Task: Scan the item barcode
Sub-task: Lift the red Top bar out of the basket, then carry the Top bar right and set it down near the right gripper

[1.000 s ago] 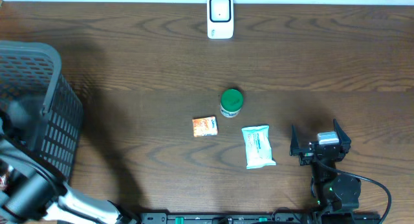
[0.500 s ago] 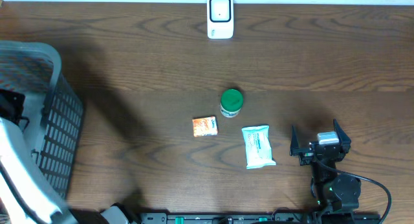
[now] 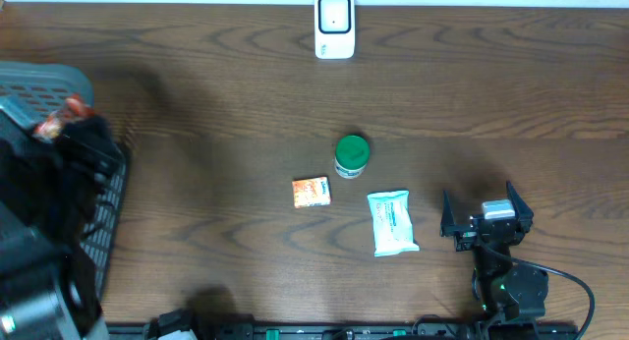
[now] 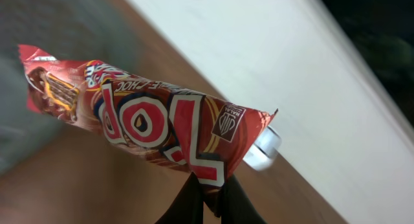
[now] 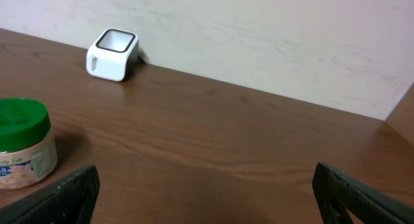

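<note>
Hold the left gripper clamped on the red foil chocolate-bar wrapper, aloft over the grey mesh basket at left. Turn its barcode squarely toward the white boxy scanner; leave the right gripper spread wide.

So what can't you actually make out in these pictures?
- Barcode on the chocolate bar: the left wrist view shows only a side without one, and overhead the bar is a small blur.
- Inside of the basket: overhead, the left arm covers it.
- Jar label: in the right wrist view it is cut off by the left edge, and the print is too small.
- Scanner: in the left wrist view it is mostly behind the bar and blurred.
</note>
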Available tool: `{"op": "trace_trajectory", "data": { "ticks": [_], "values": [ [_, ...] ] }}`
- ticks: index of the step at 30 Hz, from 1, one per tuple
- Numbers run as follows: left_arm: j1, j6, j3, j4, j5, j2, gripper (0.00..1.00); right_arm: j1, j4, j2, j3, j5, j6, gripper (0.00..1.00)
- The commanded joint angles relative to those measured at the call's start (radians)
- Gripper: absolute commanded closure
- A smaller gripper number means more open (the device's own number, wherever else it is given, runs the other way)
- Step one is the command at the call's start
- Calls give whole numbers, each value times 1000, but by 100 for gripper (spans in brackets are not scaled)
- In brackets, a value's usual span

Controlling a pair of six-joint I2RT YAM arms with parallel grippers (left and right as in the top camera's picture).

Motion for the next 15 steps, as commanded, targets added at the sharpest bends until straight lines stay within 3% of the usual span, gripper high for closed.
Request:
{"op": "trace_trajectory", "data": {
  "ticks": [1,12,15],
  "values": [
    [-142,14,10,2,64,-35,93,2,-4,-5,-1,-2,15,1],
    [-595,79,-56,42,219,126,93,2,-4,-5,-1,-2,15,1],
    [-662,143,-56,103,396,214,93,2,-4,-5,-1,-2,15,1]
  ]
}}
